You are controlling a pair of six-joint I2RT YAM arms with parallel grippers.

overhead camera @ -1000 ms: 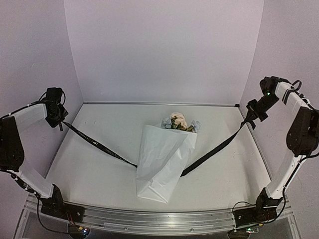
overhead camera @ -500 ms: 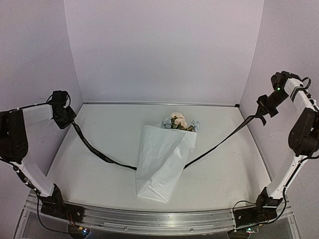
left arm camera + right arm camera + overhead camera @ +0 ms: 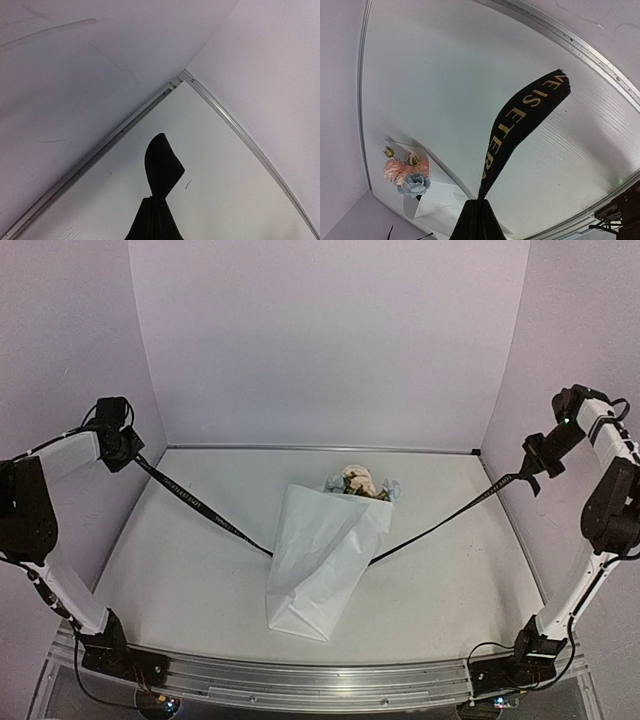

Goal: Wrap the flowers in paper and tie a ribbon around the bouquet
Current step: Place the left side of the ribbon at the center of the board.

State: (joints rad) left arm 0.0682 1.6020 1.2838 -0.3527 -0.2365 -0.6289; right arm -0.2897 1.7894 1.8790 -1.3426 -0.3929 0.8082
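Ribbon (image 3: 200, 506) drawn tauter, bouquet (image 3: 320, 560) shifted — left gripper (image 3: 133, 455), right gripper (image 3: 522, 472) clamped on its ends.

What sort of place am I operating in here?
Probably a lab robot test cell rather than a flower shop: plain lilac walls box in a white table, an aluminium rail carries the left arm and right arm, and it is staged with one bouquet and a ribbon.

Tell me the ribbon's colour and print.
Black ribbon with pale gold lettering; shows best in the right wrist view.
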